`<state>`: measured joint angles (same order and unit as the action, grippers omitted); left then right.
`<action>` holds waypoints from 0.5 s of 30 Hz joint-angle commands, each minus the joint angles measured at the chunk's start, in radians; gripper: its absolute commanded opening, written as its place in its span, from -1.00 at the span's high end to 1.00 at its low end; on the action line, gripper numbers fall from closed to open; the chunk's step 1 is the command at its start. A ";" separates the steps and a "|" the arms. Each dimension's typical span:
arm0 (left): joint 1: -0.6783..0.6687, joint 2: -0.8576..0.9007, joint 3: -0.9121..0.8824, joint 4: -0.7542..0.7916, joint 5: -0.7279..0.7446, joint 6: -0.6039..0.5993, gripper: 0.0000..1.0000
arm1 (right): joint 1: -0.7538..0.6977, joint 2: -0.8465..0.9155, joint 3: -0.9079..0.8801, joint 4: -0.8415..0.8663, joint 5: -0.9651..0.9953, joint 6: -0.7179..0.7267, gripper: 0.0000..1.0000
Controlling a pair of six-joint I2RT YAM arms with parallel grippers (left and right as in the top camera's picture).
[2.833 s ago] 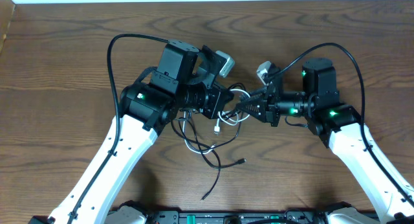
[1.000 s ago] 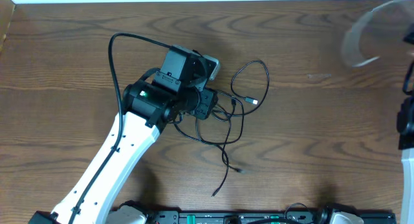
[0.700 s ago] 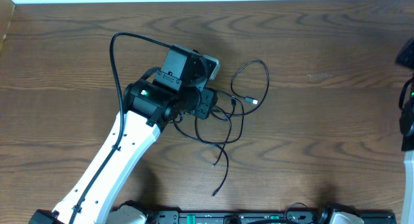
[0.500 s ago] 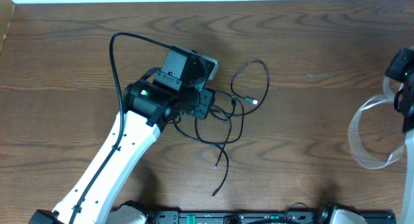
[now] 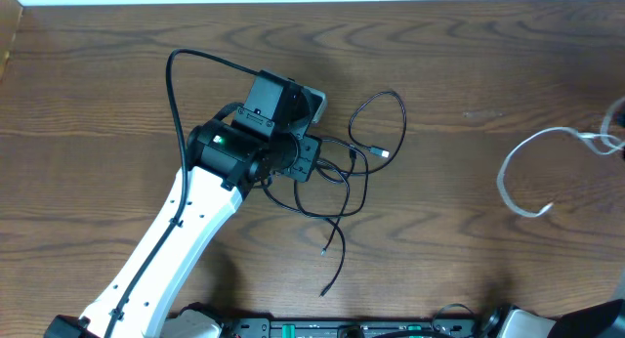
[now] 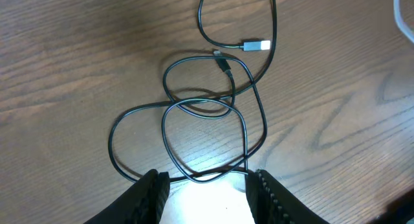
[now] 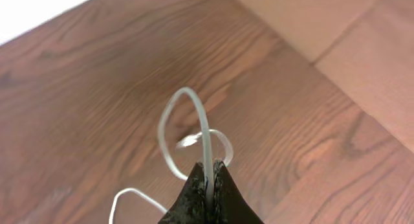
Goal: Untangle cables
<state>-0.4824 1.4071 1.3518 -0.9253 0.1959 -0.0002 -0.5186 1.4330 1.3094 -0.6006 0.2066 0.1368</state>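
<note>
The black cable (image 5: pixel 366 143) lies in loose loops on the table right of my left gripper (image 5: pixel 314 162). In the left wrist view its loops (image 6: pixel 213 114) cross between the open fingers of the left gripper (image 6: pixel 207 185), with a silver plug end at the far side. The white cable (image 5: pixel 527 167) hangs in an arc at the right edge of the overhead view. In the right wrist view my right gripper (image 7: pixel 209 175) is shut on the white cable (image 7: pixel 204 130), which curls beyond the fingertips above the table. The right arm is out of the overhead view.
The wooden table (image 5: pixel 469 64) runs to a pale wall at the back. A lighter wooden surface (image 7: pixel 349 30) shows past the table edge in the right wrist view. The left arm's own thick black cable (image 5: pixel 181 74) arcs behind it.
The right gripper has pulled the white cable out of the tangle and carried it to the far right. The black cable stayed by the left gripper, its lower end shifting slightly.
</note>
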 commanded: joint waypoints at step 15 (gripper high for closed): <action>0.001 0.012 -0.006 -0.006 -0.014 -0.005 0.14 | -0.085 -0.001 0.004 0.066 -0.055 0.094 0.88</action>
<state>-0.4824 1.4075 1.3518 -0.9253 0.1955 -0.0006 -0.5987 1.4330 1.3098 -0.5339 0.1532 0.2169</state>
